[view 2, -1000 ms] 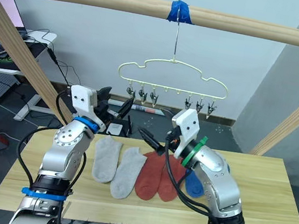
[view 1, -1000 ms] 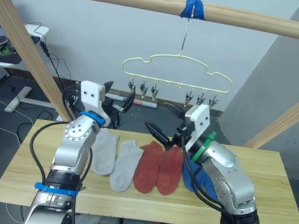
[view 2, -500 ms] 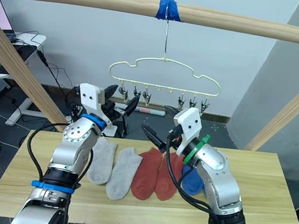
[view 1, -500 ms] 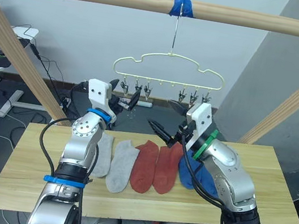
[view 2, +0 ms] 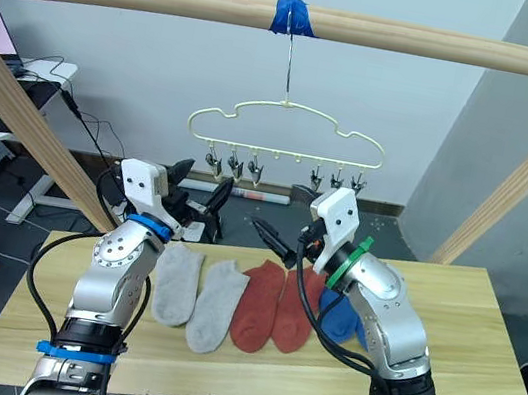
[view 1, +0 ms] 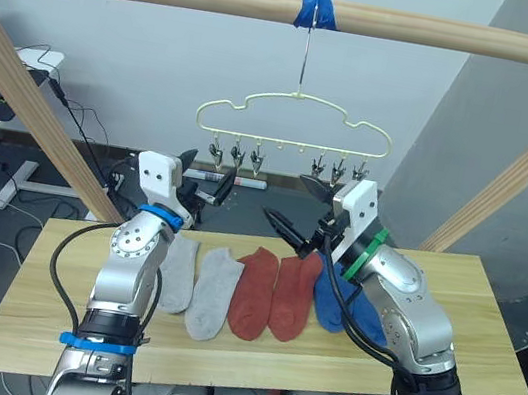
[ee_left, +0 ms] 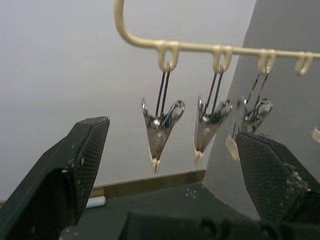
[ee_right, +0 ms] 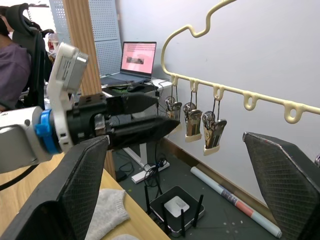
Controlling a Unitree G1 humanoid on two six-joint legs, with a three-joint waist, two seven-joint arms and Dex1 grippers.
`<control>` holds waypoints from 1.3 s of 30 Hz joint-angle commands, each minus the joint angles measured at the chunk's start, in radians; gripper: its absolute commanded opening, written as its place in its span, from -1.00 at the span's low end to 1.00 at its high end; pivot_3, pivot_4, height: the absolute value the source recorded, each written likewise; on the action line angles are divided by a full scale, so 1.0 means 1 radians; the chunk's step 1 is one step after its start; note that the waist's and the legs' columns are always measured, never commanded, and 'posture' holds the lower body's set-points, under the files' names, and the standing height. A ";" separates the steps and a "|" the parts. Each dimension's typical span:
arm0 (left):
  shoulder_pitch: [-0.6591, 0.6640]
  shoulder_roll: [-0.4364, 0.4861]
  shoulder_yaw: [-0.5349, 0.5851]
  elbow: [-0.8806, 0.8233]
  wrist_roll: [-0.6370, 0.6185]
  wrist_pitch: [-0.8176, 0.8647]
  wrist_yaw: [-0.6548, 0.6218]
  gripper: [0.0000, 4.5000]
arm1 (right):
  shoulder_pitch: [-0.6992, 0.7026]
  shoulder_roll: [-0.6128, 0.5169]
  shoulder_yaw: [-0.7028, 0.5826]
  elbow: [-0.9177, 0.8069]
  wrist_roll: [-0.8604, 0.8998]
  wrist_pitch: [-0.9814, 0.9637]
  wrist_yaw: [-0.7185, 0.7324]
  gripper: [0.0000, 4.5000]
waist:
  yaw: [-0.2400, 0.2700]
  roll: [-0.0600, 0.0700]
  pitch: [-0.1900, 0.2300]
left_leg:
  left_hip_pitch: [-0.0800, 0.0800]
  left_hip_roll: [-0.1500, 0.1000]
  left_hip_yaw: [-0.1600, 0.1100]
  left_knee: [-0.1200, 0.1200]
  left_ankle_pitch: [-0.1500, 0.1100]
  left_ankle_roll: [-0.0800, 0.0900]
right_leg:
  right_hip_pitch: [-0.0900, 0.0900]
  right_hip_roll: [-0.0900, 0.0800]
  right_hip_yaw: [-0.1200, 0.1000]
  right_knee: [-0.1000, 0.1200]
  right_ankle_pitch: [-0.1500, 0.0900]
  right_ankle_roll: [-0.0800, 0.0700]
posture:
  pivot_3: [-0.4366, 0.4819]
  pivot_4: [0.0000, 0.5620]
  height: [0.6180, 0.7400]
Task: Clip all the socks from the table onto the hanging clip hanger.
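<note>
The right arm [view 1: 399, 301] hides most of the blue socks [view 1: 329, 305].

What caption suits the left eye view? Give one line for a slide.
Both open grippers, left gripper and right gripper, raised below the pale-yellow wire clip hanger; six socks lie on the table.

Six socks are lying on the table [view 1: 486, 326]: two grey [view 1: 197, 283], two rust-red [view 1: 273, 295], two blue [view 1: 337, 306]; six clips [view 1: 285, 164] are hanging.
</note>
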 commanded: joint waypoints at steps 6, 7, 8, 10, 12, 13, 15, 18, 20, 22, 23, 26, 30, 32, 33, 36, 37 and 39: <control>-0.025 0.006 0.039 -0.032 -0.019 0.010 0.037 0.98 | -0.021 -0.010 -0.012 -0.041 0.018 0.000 0.024 1.00 | 0.002 0.000 0.000 | 0.000 0.000 0.000 0.000 0.000 0.000 | 0.000 0.000 0.000 0.000 0.000 0.001 | -0.48 -0.43 1.00; -0.029 0.007 0.039 -0.023 -0.018 0.008 0.034 0.98 | -0.021 -0.011 -0.011 -0.040 0.017 0.001 0.025 1.00 | 0.002 0.000 0.000 | 0.000 0.000 0.000 0.000 0.000 0.000 | 0.000 0.000 0.000 0.000 0.000 0.000 | -0.48 -0.43 1.00; -0.031 0.008 0.038 -0.017 -0.017 0.006 0.032 0.98 | -0.021 -0.012 -0.011 -0.038 0.017 0.001 0.026 1.00 | 0.002 0.000 0.000 | 0.000 0.000 0.000 0.000 0.000 0.000 | 0.000 0.000 0.000 0.000 0.000 0.000 | -0.48 -0.43 1.00; -0.039 0.006 0.043 -0.004 -0.014 0.004 0.037 0.98 | -0.021 -0.014 -0.009 -0.040 0.017 0.001 0.027 1.00 | 0.002 0.000 0.000 | 0.000 0.000 0.000 0.000 0.000 0.000 | 0.000 0.000 0.000 0.000 0.000 0.000 | -0.49 -0.43 1.00; -0.052 0.003 0.056 0.012 -0.019 0.004 0.045 0.98 | -0.022 -0.013 -0.010 -0.043 0.019 0.004 0.025 1.00 | 0.002 0.000 0.000 | 0.000 0.000 0.000 0.000 0.000 0.000 | 0.000 0.000 0.000 0.000 0.001 0.000 | -0.49 -0.43 1.00; -0.057 0.003 0.060 0.018 -0.020 0.004 0.047 0.98 | -0.023 -0.012 -0.010 -0.043 0.019 0.004 0.024 1.00 | 0.002 0.000 0.000 | 0.000 0.000 0.000 0.000 0.000 0.000 | 0.000 0.000 0.000 0.000 0.001 0.000 | -0.49 -0.43 1.00; -0.070 0.005 0.058 0.032 -0.018 -0.004 0.042 0.98 | -0.024 -0.012 -0.009 -0.045 0.019 0.005 0.023 1.00 | 0.002 0.000 0.000 | 0.000 0.000 0.000 0.000 0.000 0.000 | 0.000 0.000 0.000 0.000 0.001 0.000 | -0.49 -0.43 1.00; -0.102 0.005 0.046 0.070 -0.006 -0.022 0.038 0.98 | -0.028 -0.012 -0.003 -0.047 0.016 0.004 0.027 1.00 | 0.002 0.000 0.000 | 0.000 0.000 0.000 0.000 0.000 0.000 | 0.000 0.000 0.000 0.000 0.001 0.000 | -0.49 -0.42 1.00; -0.127 0.005 0.045 0.100 -0.003 -0.032 0.036 0.98 | -0.031 -0.012 -0.003 -0.047 0.016 0.004 0.026 1.00 | 0.002 0.000 0.000 | 0.000 0.000 0.000 0.000 0.000 0.000 | 0.000 0.000 0.000 0.000 0.001 0.000 | -0.49 -0.42 1.00; -0.142 0.005 0.046 0.118 -0.004 -0.040 0.034 0.98 | -0.031 -0.011 -0.003 -0.047 0.015 0.004 0.025 1.00 | 0.002 0.000 0.000 | 0.000 0.000 0.000 0.000 0.000 0.000 | 0.000 0.000 0.000 0.000 0.001 0.000 | -0.50 -0.42 1.00; -0.148 0.005 0.044 0.128 -0.002 -0.046 0.032 0.98 | -0.031 -0.011 -0.002 -0.047 0.014 0.003 0.024 1.00 | 0.002 0.000 0.000 | 0.000 0.000 0.000 0.000 0.000 0.000 | 0.000 0.000 0.000 0.000 0.001 0.000 | -0.50 -0.42 1.00; -0.162 0.006 0.042 0.149 0.003 -0.059 0.029 0.98 | -0.029 -0.012 -0.001 -0.049 0.014 0.003 0.024 1.00 | 0.001 0.000 0.000 | 0.000 0.000 0.000 0.000 0.000 0.000 | 0.000 0.000 0.000 0.000 0.001 0.000 | -0.50 -0.41 1.00; -0.169 0.011 0.034 0.163 0.017 -0.073 0.022 0.98 | -0.027 -0.011 -0.002 -0.052 0.015 0.003 0.023 1.00 | 0.000 0.000 0.000 | 0.000 0.000 0.000 0.000 0.000 0.000 | 0.000 0.000 0.000 0.000 0.001 0.000 | -0.51 -0.41 1.00; -0.170 0.010 0.034 0.169 0.017 -0.078 0.019 0.90 | -0.028 -0.010 -0.001 -0.051 0.014 0.001 0.023 1.00 | 0.000 0.000 0.000 | 0.000 0.000 0.000 0.000 0.000 0.000 | 0.000 0.000 0.000 0.000 0.001 0.000 | -0.51 -0.41 1.00; -0.169 0.009 0.034 0.169 0.016 -0.079 0.017 0.81 | -0.028 -0.009 -0.002 -0.051 0.014 0.002 0.022 1.00 | 0.000 0.000 0.000 | 0.000 0.000 0.000 0.000 0.000 0.000 | 0.000 0.000 0.000 0.000 0.001 0.000 | -0.51 -0.41 1.00; -0.165 0.005 0.033 0.166 0.010 -0.082 0.006 0.49 | -0.030 -0.008 -0.003 -0.050 0.015 0.001 0.021 1.00 | 0.000 0.000 0.000 | 0.000 0.000 0.000 0.000 0.000 0.000 | 0.000 0.000 0.000 0.000 0.001 0.000 | -0.51 -0.41 1.00; -0.163 0.004 0.032 0.164 0.008 -0.080 0.003 0.35 | -0.031 -0.008 -0.004 -0.049 0.016 0.001 0.021 1.00 | 0.000 0.000 0.000 | 0.000 0.000 0.000 0.000 0.000 0.000 | 0.000 0.000 0.000 0.000 0.001 0.000 | -0.51 -0.41 1.00; -0.160 0.002 0.031 0.163 0.005 -0.076 -0.004 0.10 | -0.032 -0.007 -0.004 -0.050 0.016 0.002 0.022 1.00 | 0.000 0.000 0.000 | 0.000 0.000 0.000 0.000 0.000 0.000 | 0.000 0.000 0.000 0.000 0.001 0.000 | -0.50 -0.41 1.00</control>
